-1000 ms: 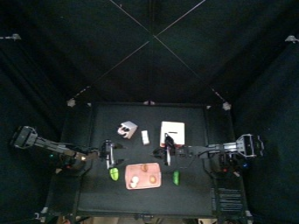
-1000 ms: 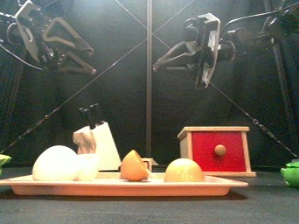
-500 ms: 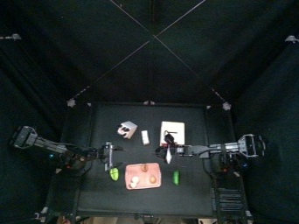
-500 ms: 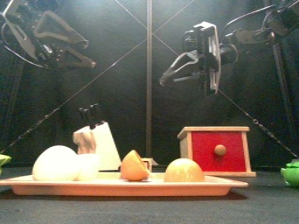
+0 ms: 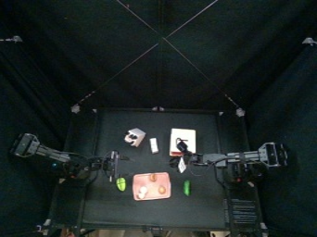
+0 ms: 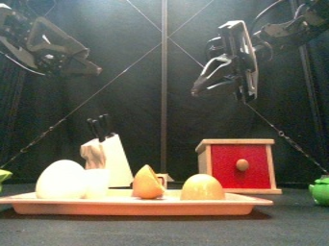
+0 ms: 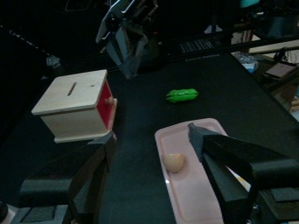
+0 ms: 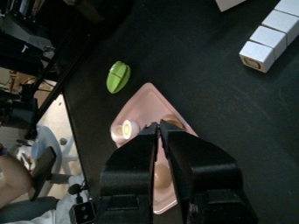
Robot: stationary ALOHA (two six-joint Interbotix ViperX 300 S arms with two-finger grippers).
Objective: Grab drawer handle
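The drawer is a small wooden box with a red front (image 6: 238, 165) and a round knob handle (image 6: 241, 164), standing on the table at the right. From above the box (image 5: 183, 137) lies at the table's middle back. My right gripper (image 6: 229, 79) hangs high above and a little left of the box, its jaws only partly open and nothing between them (image 8: 163, 144). My left gripper (image 6: 71, 60) hangs high at the left, far from the drawer. Its jaws stand wide open and empty (image 7: 160, 162), with the box (image 7: 76, 103) beyond them.
A pink tray (image 6: 141, 203) at the front holds a white egg shape (image 6: 62, 180), an orange wedge (image 6: 148, 183) and a yellowish egg shape (image 6: 202, 186). A white knife block (image 6: 106, 154) stands behind it at the left. Green items lie at both table edges (image 6: 320, 190) (image 8: 117, 76).
The right gripper has drifted right and slightly down, tilting more. The left arm has drawn back toward the left. Neither gripper's opening has changed.
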